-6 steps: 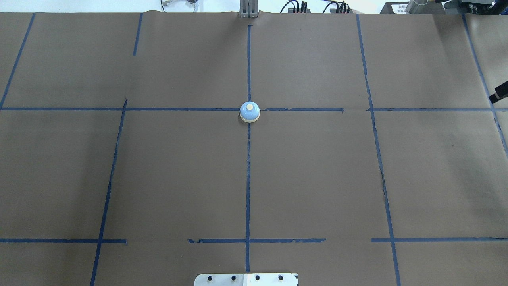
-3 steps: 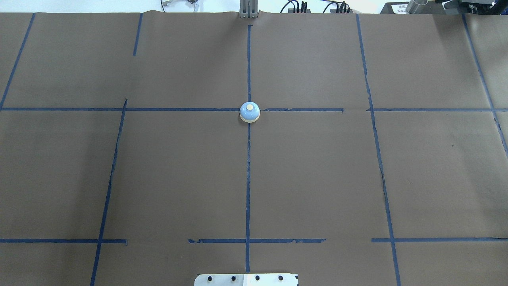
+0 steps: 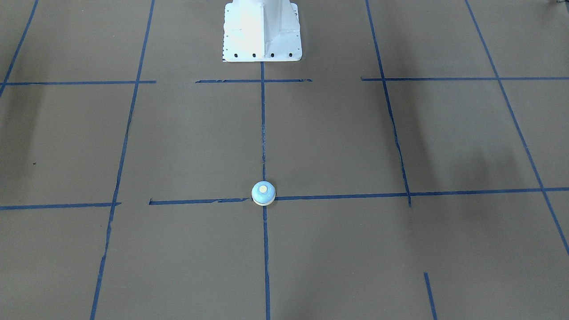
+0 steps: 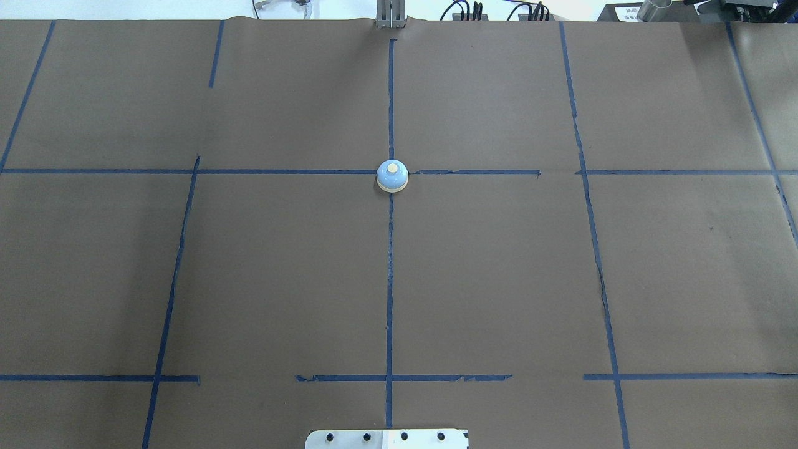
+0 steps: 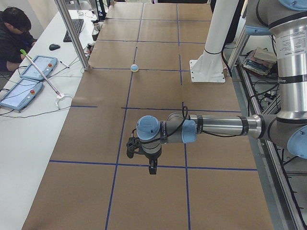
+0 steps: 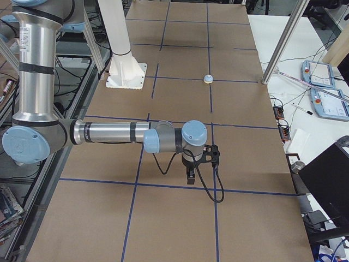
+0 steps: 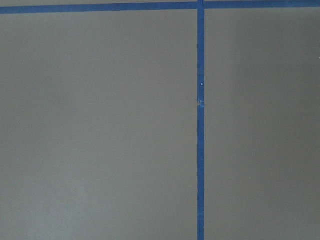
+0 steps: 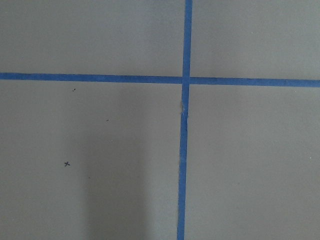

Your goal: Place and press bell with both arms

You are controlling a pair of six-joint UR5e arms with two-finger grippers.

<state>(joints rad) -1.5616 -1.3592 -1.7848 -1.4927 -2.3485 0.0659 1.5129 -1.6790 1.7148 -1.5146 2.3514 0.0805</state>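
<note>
Count: 1 bell (image 4: 392, 176), 2 arms, i.e. left arm (image 5: 216, 127) and right arm (image 6: 109, 132), 2 grippers, i.e. left gripper (image 5: 152, 170) and right gripper (image 6: 189, 181), 1 white pedestal (image 3: 262, 31), 1 operator (image 5: 14, 33), 2 teach pendants (image 5: 38, 67), 1 keyboard (image 5: 76, 29), 1 mouse (image 5: 54, 47).

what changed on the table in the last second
The right gripper, whose black tip showed at the overhead view's right edge a second ago, has slid out of that view rightward. Nothing was grasped or released. The small light-blue dome bell with cream button stayed on the tape crossing.
</note>
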